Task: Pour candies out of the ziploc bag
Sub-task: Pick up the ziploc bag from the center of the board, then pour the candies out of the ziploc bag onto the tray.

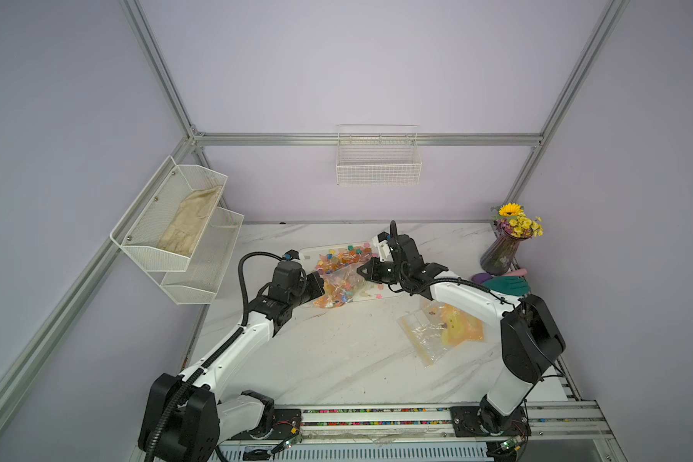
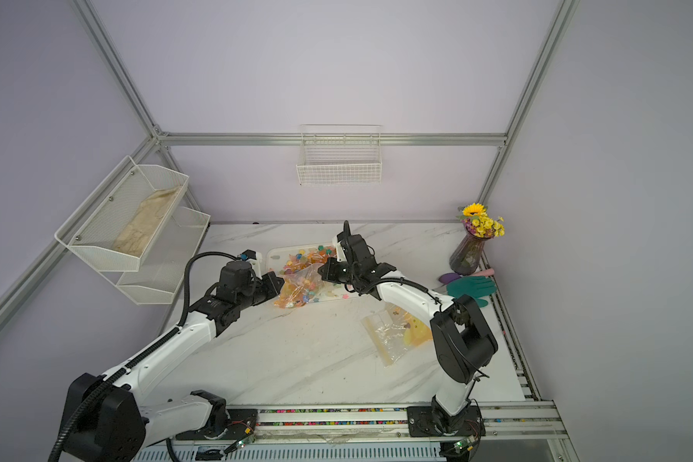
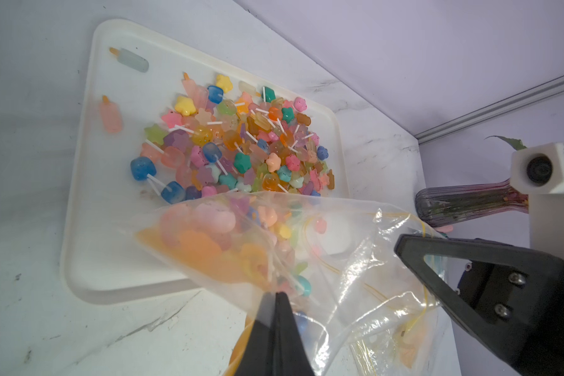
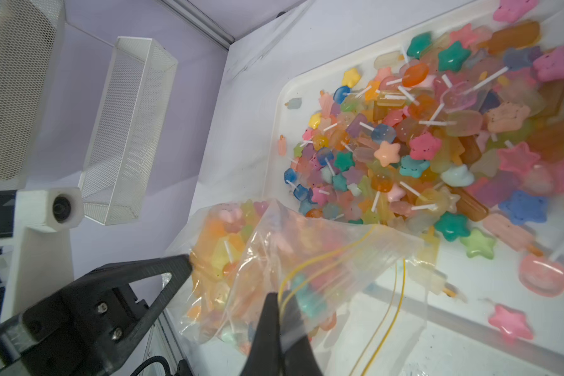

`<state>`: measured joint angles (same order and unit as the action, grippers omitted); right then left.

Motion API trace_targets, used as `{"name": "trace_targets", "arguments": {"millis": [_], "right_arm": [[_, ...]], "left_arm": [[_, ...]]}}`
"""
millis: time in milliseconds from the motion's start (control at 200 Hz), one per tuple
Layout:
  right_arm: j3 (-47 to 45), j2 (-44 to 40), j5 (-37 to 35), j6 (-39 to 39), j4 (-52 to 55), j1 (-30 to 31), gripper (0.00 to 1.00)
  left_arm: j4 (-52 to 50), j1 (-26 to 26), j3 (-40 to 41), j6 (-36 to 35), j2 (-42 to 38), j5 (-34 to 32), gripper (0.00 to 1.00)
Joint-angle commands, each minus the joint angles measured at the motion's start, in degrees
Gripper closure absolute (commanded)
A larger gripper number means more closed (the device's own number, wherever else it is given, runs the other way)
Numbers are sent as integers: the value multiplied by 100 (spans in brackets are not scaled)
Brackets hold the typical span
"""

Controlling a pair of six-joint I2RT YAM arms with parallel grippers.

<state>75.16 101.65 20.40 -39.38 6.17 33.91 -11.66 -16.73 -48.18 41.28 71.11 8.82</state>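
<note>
A clear ziploc bag (image 1: 339, 286) (image 2: 297, 290) hangs tilted over a white tray (image 1: 307, 254) (image 2: 275, 256), held from both sides. My left gripper (image 1: 321, 286) (image 3: 275, 294) is shut on the bag's film at one side. My right gripper (image 1: 360, 269) (image 4: 279, 296) is shut on the film by the yellow zip line. A heap of multicoloured candies (image 3: 241, 146) (image 4: 420, 146) on white sticks lies in the tray in front of the bag's mouth. More candies still sit inside the bag (image 3: 209, 241) (image 4: 228, 247).
A second crumpled bag (image 1: 441, 332) with orange residue lies on the marble table to the right. A vase of flowers (image 1: 501, 256), a green glove (image 1: 505, 285) and a purple object (image 1: 483, 277) stand at the right edge. Wire baskets (image 1: 177, 232) (image 1: 378, 160) hang on the walls.
</note>
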Motion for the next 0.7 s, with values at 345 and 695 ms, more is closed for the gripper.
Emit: {"name": "trace_targets", "arguments": {"millis": [345, 695], "right_arm": [[827, 763, 319, 10, 92, -420, 100], [1180, 1197, 447, 27, 124, -570, 100]], "left_arm": [[149, 469, -1464, -414, 674, 551, 100], [-38, 557, -2106, -583, 1267, 673, 100]]}}
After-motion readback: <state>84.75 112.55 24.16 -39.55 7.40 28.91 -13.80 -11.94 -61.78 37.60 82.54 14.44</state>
